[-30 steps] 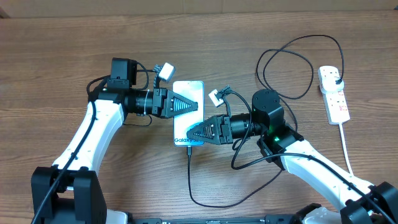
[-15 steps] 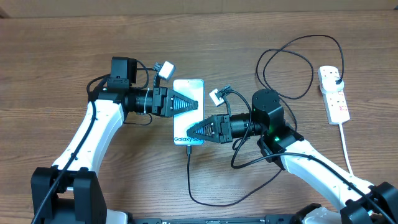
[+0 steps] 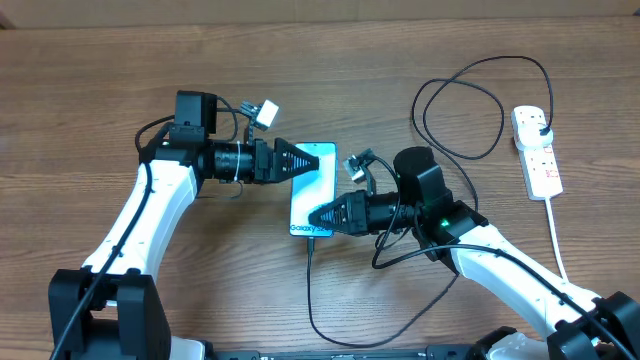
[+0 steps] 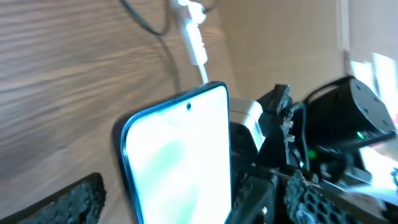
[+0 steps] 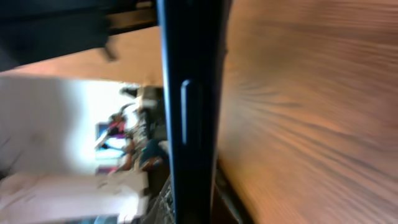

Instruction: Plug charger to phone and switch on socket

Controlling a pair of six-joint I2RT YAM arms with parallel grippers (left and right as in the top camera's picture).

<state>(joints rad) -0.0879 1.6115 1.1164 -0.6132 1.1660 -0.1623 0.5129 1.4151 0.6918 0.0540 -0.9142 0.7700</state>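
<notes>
Shifted rightward, the phone (image 3: 315,185) now is held skewed above the desk (image 3: 100,80). My left gripper (image 3: 325,158) has released beside its top, and my right gripper (image 3: 318,214) is clenched on its lower edge. I judge the charger (image 3: 312,290) seated, so next I'd reach for the socket (image 3: 540,160) switch, well apart.

**Wood-grain tabletop, pale band at the far edge**

A brown tabletop (image 3: 80,90) with wood grain running left to right fills nearly the whole overhead view. Along its far edge lies a paler, plain tan band (image 3: 100,8). The left wrist view shows the same grain as blurred streaks.
</notes>
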